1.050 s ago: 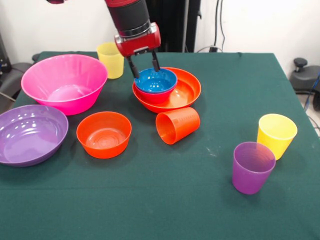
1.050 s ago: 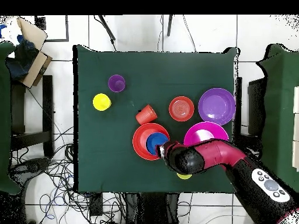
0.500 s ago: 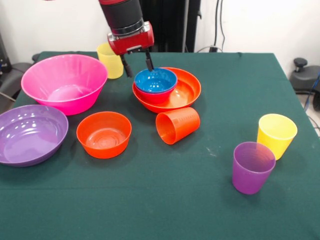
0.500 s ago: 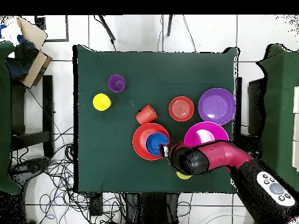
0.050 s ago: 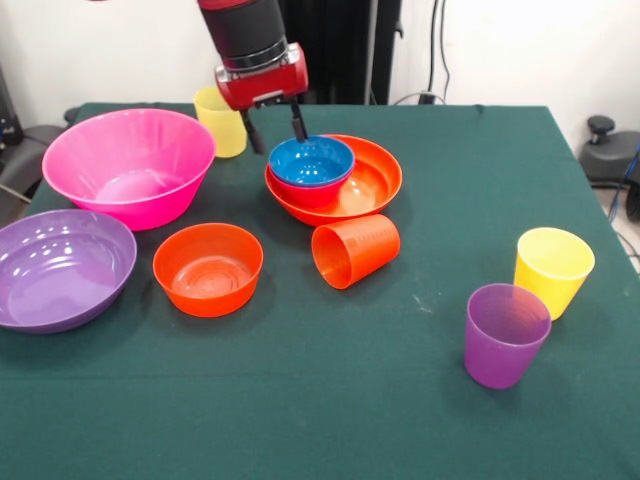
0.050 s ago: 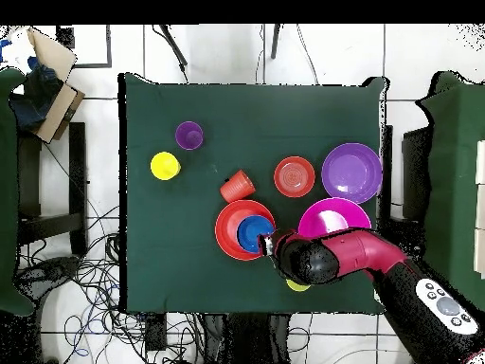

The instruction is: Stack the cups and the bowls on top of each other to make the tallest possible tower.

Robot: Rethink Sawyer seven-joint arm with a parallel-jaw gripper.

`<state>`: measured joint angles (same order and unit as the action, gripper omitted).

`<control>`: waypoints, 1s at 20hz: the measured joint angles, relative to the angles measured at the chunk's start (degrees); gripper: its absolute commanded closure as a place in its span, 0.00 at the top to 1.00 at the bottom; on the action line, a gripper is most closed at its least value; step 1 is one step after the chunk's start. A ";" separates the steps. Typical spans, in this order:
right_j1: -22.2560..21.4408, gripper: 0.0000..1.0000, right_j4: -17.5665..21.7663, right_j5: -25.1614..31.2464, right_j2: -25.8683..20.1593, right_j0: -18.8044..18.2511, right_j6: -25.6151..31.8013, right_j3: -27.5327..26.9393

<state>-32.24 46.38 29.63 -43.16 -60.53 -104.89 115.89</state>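
A blue bowl (image 5: 311,160) sits nested in a reddish-magenta bowl (image 5: 308,192), and both rest inside the wide orange bowl (image 5: 372,182). My gripper (image 5: 275,131) hangs open just above and behind the blue bowl's rim, holding nothing. In the overhead view the gripper (image 6: 270,245) is beside the blue bowl (image 6: 254,232). The big pink bowl (image 5: 128,165), the wide purple bowl (image 5: 60,265) and a small orange bowl (image 5: 208,268) stand apart and empty. An orange cup (image 5: 355,250) lies on its side. One yellow cup (image 5: 222,120) stands behind the gripper; another yellow cup (image 5: 553,270) and a purple cup (image 5: 506,335) stand at the right.
The green cloth (image 5: 330,400) covers the whole table. My arm (image 6: 360,256) crosses over the pink bowl's edge (image 6: 322,216) and partly hides the rear yellow cup (image 6: 298,284) in the overhead view. Chairs and cables surround the table.
My gripper has shifted only very slightly toward the pink bowl. The blue bowl stays nested in the stack. Nothing moved in the last half second.
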 measured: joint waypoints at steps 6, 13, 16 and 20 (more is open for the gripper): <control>1.76 1.00 0.08 0.01 0.00 -0.07 0.00 -0.06; 4.84 1.00 0.17 0.00 -0.01 -0.89 0.00 -1.00; 5.73 1.00 0.16 0.00 -0.02 -1.77 0.00 -1.32; 5.94 1.00 0.14 0.12 -0.16 -2.62 0.00 -1.47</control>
<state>-26.30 46.52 29.75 -43.32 -63.14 -104.89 114.42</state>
